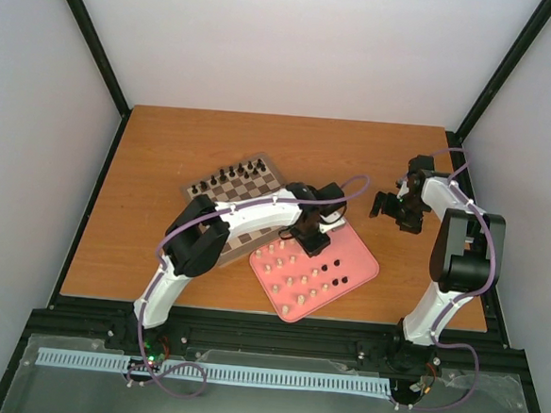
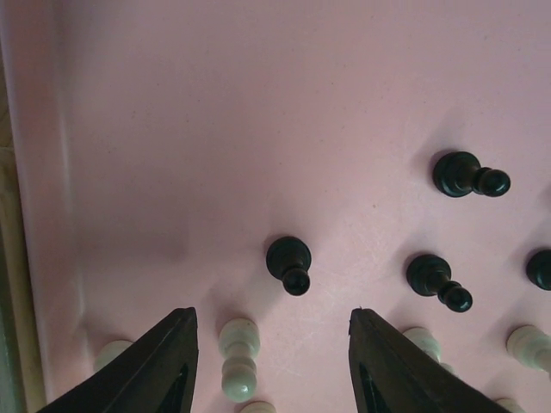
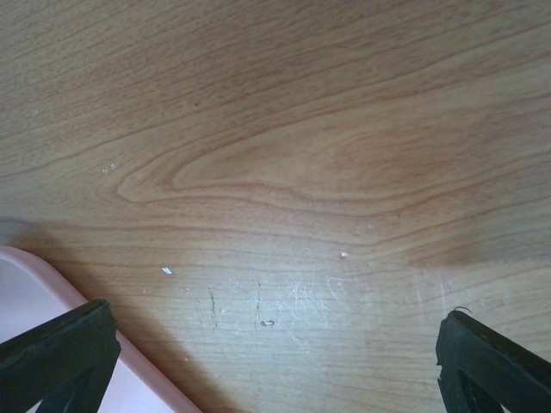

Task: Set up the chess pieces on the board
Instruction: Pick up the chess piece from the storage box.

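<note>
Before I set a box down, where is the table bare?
Bare table: left of the board, the strip behind it, and right of the pink tray, below the right gripper. Crowded: the tray, chess pieces under the left gripper.

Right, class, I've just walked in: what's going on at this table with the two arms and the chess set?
Two robot arms are setting up a chess set. Some dark pieces already stand along the far side of the board. The cream pieces and a few more dark ones sit on the pink tray. The left gripper hangs open over the tray, close to a dark pawn, holding nothing. The right gripper is wide open above the bare table beside the tray, also empty.
</note>
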### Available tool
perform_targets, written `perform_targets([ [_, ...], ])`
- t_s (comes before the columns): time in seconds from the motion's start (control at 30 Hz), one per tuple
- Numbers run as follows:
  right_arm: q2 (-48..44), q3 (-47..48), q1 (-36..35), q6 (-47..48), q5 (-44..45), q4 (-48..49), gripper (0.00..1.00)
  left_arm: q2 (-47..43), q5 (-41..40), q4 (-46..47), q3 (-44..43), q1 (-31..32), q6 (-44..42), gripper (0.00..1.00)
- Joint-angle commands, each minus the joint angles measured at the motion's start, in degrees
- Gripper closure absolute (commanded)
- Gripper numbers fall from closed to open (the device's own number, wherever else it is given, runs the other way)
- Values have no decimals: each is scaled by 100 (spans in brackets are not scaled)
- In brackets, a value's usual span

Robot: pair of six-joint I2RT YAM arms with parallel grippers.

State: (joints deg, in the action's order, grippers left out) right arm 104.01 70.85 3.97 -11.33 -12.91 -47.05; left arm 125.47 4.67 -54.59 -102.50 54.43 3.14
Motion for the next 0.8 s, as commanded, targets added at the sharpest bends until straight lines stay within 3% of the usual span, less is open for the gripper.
perform_targets([
  [0.0, -188, -37, -45, 61, -18, 29, 0, 136, 143, 141, -191, 123, -25, 50],
  [0.43, -179, -36, -46, 65, -33, 42, 0, 545, 176, 75, -529, 161, -7, 59],
  [0.77, -142, -35, -45, 56, -26, 41, 0, 617, 48, 50, -616, 161, -15, 73],
])
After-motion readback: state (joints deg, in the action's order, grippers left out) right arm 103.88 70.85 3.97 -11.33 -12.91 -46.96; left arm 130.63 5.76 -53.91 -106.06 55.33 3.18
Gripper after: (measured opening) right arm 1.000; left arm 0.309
